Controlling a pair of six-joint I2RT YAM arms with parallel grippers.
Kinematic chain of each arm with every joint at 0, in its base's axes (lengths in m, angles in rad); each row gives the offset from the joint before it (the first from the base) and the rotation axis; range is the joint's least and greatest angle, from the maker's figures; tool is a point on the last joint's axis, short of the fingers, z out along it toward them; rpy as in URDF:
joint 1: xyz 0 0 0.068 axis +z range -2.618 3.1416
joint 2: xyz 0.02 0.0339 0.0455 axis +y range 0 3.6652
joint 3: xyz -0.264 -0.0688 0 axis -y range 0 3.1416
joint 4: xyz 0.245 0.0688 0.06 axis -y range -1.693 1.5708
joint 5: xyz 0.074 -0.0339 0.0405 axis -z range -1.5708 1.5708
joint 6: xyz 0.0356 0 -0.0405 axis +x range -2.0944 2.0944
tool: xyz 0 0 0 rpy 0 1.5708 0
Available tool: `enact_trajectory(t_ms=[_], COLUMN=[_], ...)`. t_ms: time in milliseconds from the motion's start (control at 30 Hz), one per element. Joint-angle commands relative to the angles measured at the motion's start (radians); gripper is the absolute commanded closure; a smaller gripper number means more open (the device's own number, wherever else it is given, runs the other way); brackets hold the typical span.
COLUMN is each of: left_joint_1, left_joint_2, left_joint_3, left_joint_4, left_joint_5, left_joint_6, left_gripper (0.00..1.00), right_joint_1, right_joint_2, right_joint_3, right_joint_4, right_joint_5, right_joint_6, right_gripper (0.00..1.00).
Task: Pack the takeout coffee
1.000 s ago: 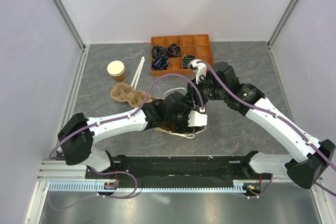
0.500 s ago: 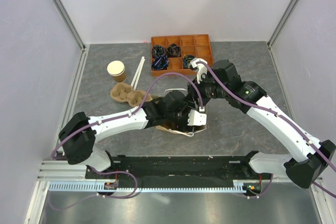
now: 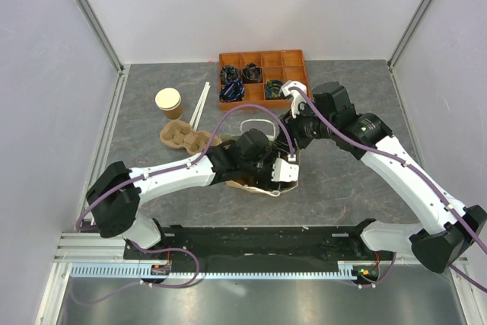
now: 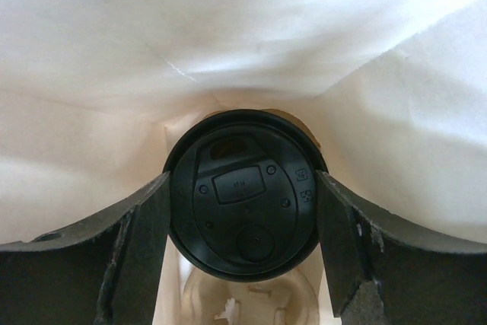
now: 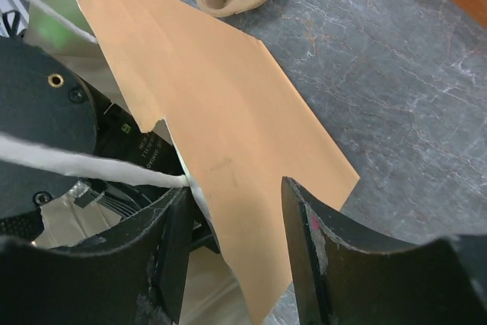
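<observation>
We grasp the takeout coffee (image 4: 242, 192) at its lid between our left jaws, its axis pointing straight ahead into the paper bag (image 5: 228, 112), while our right jaws straddle the bag's edge, released.

Pale-walled cell around a grey marbled counter (image 3: 342, 74).
Plain white walls (image 3: 251, 5) close left, far and right; aluminium posts (image 3: 91, 14) mark the far corners; light is even.

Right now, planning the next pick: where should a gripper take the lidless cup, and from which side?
I'd grip the lidless cup across its side wall, from its left: it stands upright, the cup carrier nearer, sticks to its right.
</observation>
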Motion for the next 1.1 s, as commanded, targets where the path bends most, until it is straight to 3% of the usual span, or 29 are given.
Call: enact_trajectory(t_ms=[0, 167, 367, 567, 667, 867, 1067], left_joint_1=[0.038, 0.043, 0.044, 0.047, 0.049, 0.051, 0.054], left_joint_2=[0.097, 0.097, 0.105, 0.121, 0.131, 0.14, 0.122], left_joint_3=[-0.074, -0.071, -0.066, -0.06, -0.057, -0.055, -0.057], left_joint_4=[-0.19, -0.192, -0.19, -0.19, -0.19, -0.193, -0.173], left_joint_5=[-0.062, -0.056, -0.065, -0.074, -0.079, -0.086, -0.103], left_joint_6=[0.013, 0.013, 0.025, 0.029, 0.027, 0.027, 0.007], left_gripper=[0.91, 0.91, 0.91, 0.91, 0.91, 0.86, 0.72], right_joint_1=[-0.002, -0.008, -0.022, -0.028, -0.027, -0.028, -0.027], right_joint_2=[-0.011, -0.02, -0.02, -0.007, -0.006, -0.007, -0.017], right_joint_3=[0.049, 0.061, 0.062, 0.062, 0.058, 0.053, 0.046], right_joint_4=[-0.086, -0.109, -0.115, -0.112, -0.106, -0.104, -0.103], right_joint_5=[-0.028, -0.036, -0.028, -0.034, -0.039, -0.041, -0.057], right_joint_6=[-0.075, -0.112, -0.123, -0.117, -0.112, -0.118, -0.115], right_gripper=[0.42, 0.41, 0.61, 0.91, 1.0, 1.0, 1.0])
